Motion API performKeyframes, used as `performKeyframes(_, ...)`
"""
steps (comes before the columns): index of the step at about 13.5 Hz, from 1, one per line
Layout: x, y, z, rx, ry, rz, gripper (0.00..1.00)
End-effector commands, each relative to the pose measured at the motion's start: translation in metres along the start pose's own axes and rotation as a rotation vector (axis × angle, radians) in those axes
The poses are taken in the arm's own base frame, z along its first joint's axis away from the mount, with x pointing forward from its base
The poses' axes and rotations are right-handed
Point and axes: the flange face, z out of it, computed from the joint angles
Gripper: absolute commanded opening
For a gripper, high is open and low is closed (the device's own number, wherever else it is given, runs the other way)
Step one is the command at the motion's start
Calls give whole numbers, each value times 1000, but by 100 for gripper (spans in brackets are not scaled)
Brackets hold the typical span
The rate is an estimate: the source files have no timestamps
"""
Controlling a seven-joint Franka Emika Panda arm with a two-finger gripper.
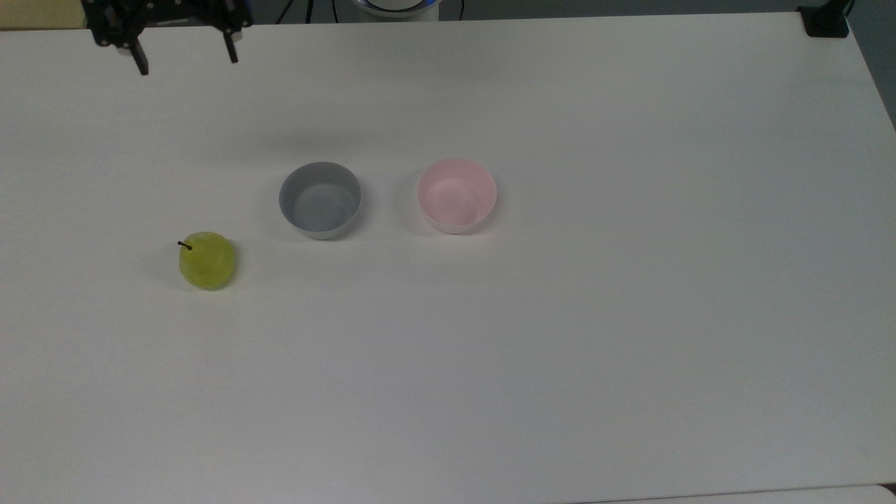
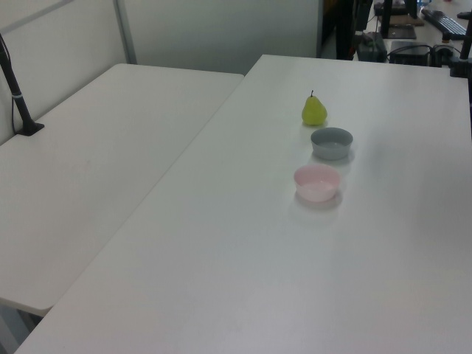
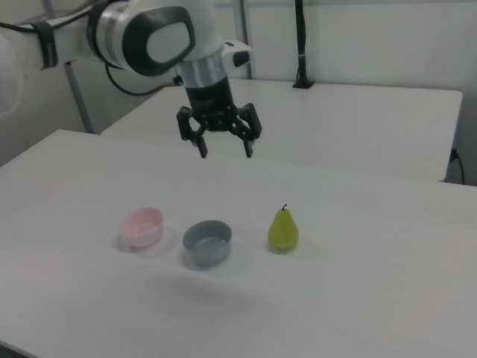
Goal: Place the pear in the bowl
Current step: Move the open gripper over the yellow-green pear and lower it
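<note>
We see the gripper (image 3: 225,150) spread wide, holding nothing, its top cut off at the tabletop's (image 1: 630,315) far left corner in the top view. Pear (image 1: 207,260) stands alone, bowl (image 1: 456,194) well apart.

A small yellow-green glossy pear (image 1: 207,260) stood upright on the white table, its short dark stem pointing up (seen plainly in the right view (image 3: 283,230)). It sat well apart from a small round pale pink bowl (image 1: 456,194), which rested open side up and empty, far to the pear's right in the top view (image 2: 317,182).
</note>
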Motion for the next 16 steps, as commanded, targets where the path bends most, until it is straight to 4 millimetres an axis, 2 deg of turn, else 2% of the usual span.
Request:
performKeyframes(1, 9, 20, 33, -27, 20, 11, 100)
performKeyframes(4, 14, 26, 67, -27, 29, 20, 100)
performKeyframes(9, 14, 25, 123, 14, 127, 104, 100)
performKeyframes(16, 26, 37, 189, -30, 158, 173, 100)
